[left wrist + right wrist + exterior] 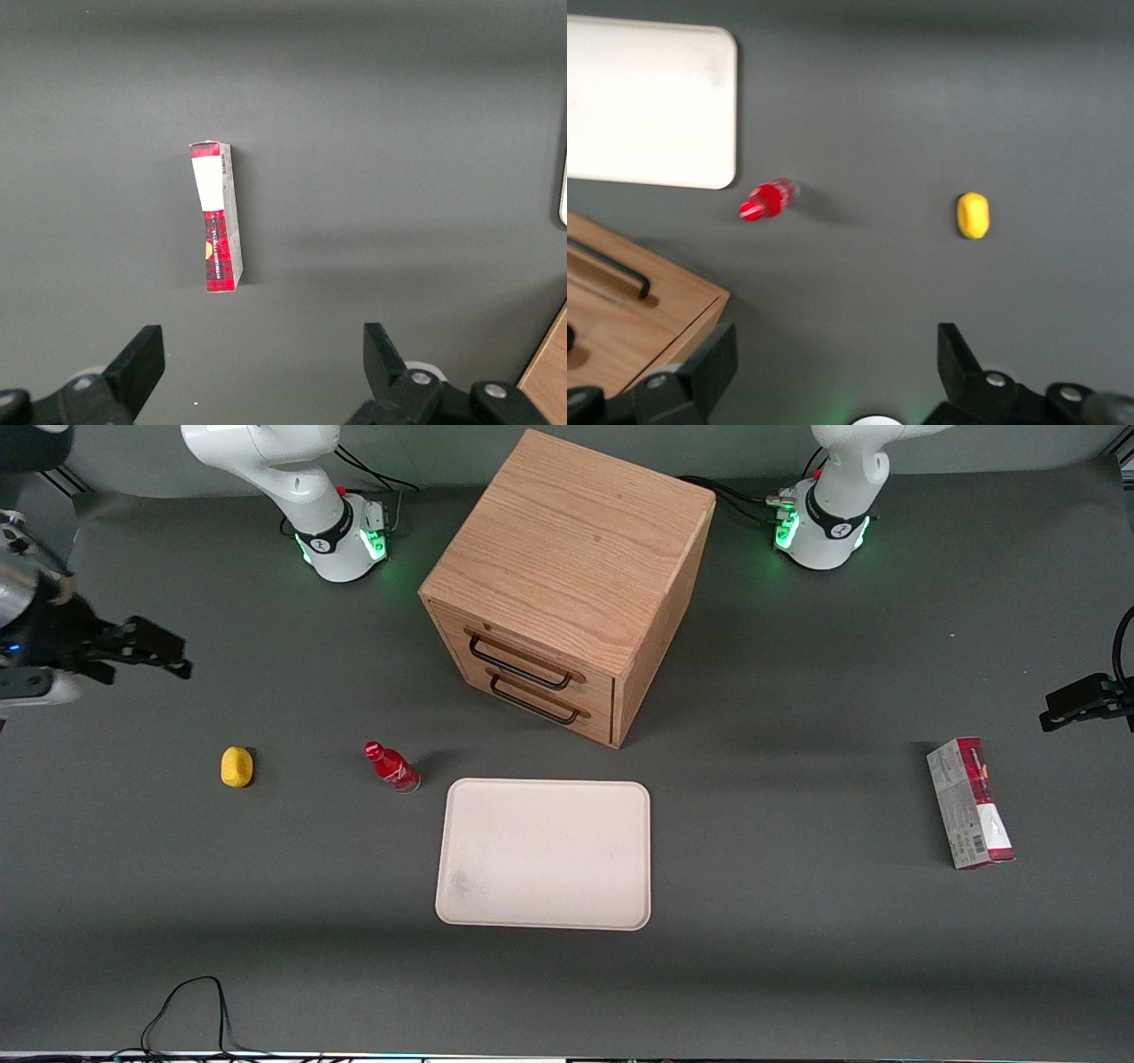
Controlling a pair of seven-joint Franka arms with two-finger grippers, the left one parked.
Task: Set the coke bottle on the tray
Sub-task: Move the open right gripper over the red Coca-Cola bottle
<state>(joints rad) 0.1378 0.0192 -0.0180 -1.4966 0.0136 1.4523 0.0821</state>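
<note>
The small red coke bottle with a red cap and white lettering [391,767] stood on the dark grey bench [797,957], just beside a corner of the large flat cream tray with rounded corners and a low rim [544,854], apart from it and not on it. The right arm's claw [173,654] hung high at the working arm's end of the bench, well apart from the bottle, its two black fingers [709,367] spread wide with nothing between them. The task looked not yet begun: the bottle had still to be reached, gripped and carried over the rim. The likeliest trouble, I judged, lay in the bottle itself; it was narrow and upright, so a finger arriving off-centre could tip it, and once down it might roll toward the light oak two-drawer cabinet with black handles [567,584] standing near the tray. A grip taken too near the cap could let the smooth body swing or slip. A small yellow lemon-like lump [236,767] lay farther from the tray than the bottle, and might be clipped on the approach. The tray held nothing, only a faint grey smudge. Both cabinet drawers appeared closed, so their contents could not be told. A red-and-grey rectangular carton [970,803] lay toward the parked arm's end.
</note>
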